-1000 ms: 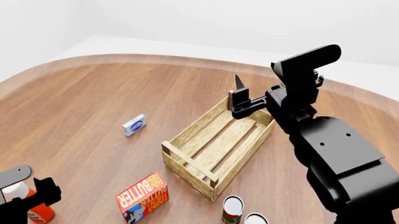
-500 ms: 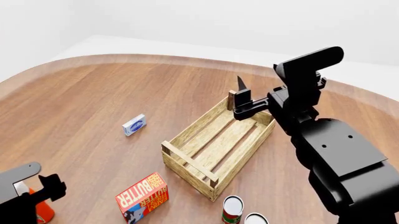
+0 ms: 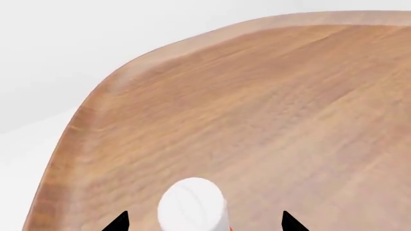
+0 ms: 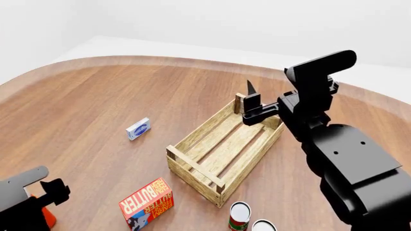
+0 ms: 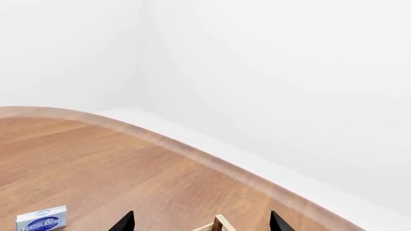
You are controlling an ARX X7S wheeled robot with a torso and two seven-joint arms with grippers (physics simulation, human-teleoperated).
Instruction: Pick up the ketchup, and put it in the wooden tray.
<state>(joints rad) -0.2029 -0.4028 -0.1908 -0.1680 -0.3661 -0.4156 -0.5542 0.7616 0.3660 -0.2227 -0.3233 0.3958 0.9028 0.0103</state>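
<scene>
Fingers (image 3: 122, 222) of the left gripper (image 3: 202, 221) stand apart, either side of the ketchup (image 3: 191, 206) cap, near the desk (image 4: 96, 106) edge. Grasp not yet made; next, likely lower and close. Right gripper (image 5: 200, 221) hangs spread above the tray (image 4: 222, 149), well apart from the ketchup.

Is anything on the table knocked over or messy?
The red-orange butter box lies flat near the light-wood slatted tray. Both white-lidded cans stand upright, and nothing looks spilled or broken. The orange-red ketchup bottle is mostly hidden behind the left end effector.
</scene>
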